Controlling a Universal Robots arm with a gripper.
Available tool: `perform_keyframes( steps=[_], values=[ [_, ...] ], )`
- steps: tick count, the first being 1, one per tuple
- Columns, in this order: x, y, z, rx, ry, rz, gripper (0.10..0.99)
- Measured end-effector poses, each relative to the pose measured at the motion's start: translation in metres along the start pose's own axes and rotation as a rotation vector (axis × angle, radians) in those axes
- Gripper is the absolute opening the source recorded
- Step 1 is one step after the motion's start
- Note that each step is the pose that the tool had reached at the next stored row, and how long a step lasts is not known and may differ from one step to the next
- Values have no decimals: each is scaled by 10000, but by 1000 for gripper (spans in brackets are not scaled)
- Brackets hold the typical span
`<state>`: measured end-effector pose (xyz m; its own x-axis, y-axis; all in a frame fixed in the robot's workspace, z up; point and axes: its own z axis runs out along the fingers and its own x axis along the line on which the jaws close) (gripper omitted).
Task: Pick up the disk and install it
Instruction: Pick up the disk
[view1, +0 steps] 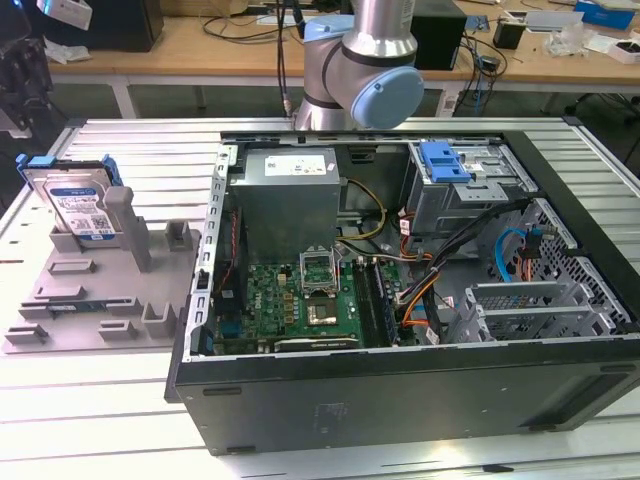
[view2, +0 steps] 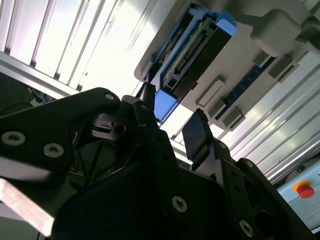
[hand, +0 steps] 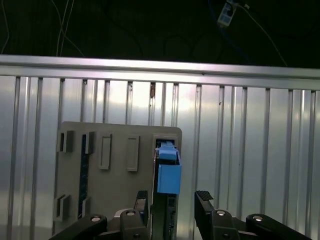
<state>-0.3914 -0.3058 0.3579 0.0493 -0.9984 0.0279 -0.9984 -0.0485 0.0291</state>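
Black gripper (hand: 172, 204), fingers spread, points down over the disk (hand: 168, 175) upright in its grey holder (hand: 115, 192).

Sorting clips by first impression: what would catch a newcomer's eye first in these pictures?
The open computer case dominates the exterior view, its green board laid bare, on a slatted metal table. At the exterior view's left the disk stands upright in a grey holder. In the first wrist view the open gripper lines up with the disk's blue bracket, one finger on either side of it.
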Motion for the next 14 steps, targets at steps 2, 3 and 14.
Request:
perform_keyframes(
  steps=[2,3,14],
  values=[
    [0,2,9,19,0,19,498],
    [-1,6,14,25,1,30,498],
    [4,38,71,30,-2,127,498]
  ],
)
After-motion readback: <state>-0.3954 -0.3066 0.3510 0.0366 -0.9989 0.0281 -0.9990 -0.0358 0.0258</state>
